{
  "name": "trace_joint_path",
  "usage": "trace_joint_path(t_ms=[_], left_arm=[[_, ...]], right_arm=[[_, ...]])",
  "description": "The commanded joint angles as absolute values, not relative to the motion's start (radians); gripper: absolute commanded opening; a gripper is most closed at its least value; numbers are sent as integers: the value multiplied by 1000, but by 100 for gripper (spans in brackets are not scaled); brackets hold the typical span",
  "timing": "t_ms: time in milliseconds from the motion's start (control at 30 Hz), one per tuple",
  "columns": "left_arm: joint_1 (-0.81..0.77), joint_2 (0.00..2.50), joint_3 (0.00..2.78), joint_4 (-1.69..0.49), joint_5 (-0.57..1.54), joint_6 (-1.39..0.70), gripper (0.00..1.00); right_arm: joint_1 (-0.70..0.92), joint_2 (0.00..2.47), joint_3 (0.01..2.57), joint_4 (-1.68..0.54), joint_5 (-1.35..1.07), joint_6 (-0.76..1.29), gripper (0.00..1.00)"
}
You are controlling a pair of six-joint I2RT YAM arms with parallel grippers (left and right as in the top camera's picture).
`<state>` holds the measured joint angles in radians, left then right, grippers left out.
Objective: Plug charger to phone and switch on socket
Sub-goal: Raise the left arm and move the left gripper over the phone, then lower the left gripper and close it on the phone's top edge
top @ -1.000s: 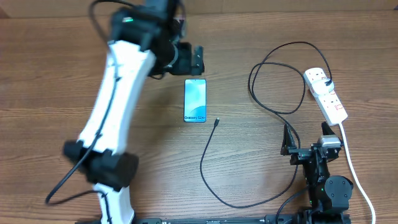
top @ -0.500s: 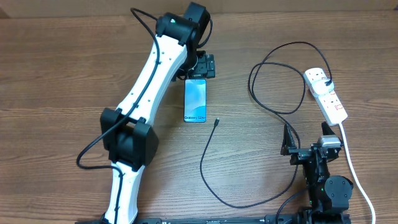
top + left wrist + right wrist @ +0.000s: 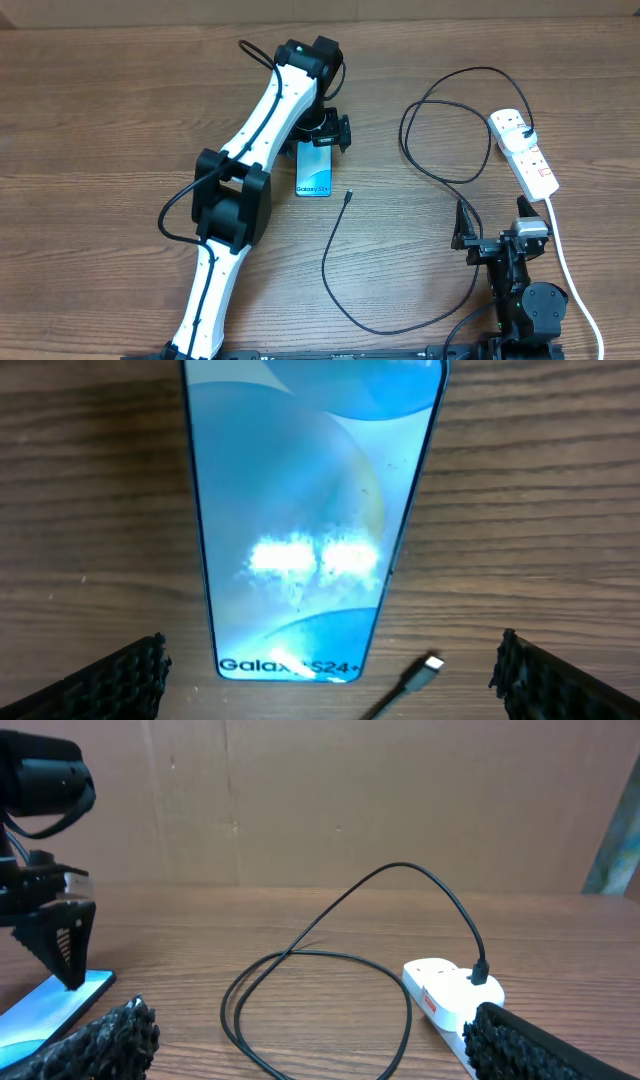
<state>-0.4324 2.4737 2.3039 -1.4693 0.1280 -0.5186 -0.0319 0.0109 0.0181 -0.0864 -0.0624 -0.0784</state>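
**Stock check: nothing gripped**

Slim blue-screened smartphone (image 3: 313, 172) flat on wooden counter (image 3: 100, 150). Thin black charger cable (image 3: 428, 665) ends just beside its Galaxy edge, handy for plugging. White power strip (image 3: 524, 152) far right. Left pincer (image 3: 326, 135) over smartphone, right pincer (image 3: 490, 230) near strip: both wide open, empty.

phone (image 3: 313, 170) flat on tabletop (image 3: 100, 120), screen up, lit blue, charger (image 3: 324, 262) black cable looping loosely, connector tip (image 3: 348, 197) free just beside phone's Galaxy end, socket (image 3: 524, 152) white strip well apart at right, black plug (image 3: 482, 976) inserted
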Motion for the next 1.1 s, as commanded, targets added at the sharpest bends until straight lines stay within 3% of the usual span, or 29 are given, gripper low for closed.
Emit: trace_joint_path(t_ms=[0,500,1067], left_arm=[[-448,2498,2327,-1470,110,-437,100],[-466,2498,2299,-1460,67,-385,100],[-470,2498,2160,-1324,1,-549,99]], right_arm=[[-29,3,8,-81,-54,-76,100],[-29,3,8,-81,-54,-76,100],[-29,3,8,-81,-54,-76,100]])
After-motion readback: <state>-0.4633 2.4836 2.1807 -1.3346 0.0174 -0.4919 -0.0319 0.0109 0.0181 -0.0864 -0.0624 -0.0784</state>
